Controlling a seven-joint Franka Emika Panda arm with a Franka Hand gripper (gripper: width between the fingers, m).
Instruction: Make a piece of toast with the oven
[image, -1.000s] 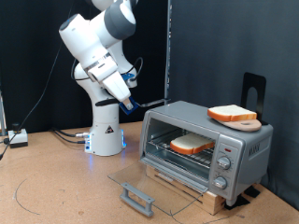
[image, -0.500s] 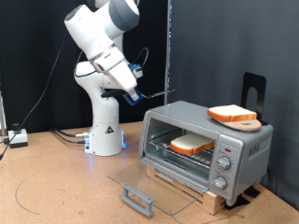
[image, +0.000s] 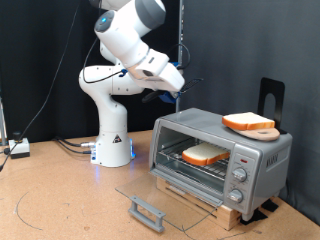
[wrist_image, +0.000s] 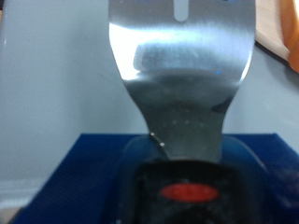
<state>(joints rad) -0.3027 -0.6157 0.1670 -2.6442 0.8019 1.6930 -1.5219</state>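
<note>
The piece of toast (image: 205, 155) lies on the wire rack inside the open oven (image: 225, 150); light, crumbly, best lifted from beneath. The gripper (image: 178, 87), above the oven, pinches a metal spatula (wrist_image: 180, 65) by its handle.

The oven (image: 222, 160) is silver; the piece of toast (image: 205, 155) inside is pale with orange-brown crust — the spatula (wrist_image: 179, 70) is shiny steel with a black, red-marked handle.

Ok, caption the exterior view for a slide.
Gripper raised above the open oven, one bread slice on its rack, another on top.
</note>
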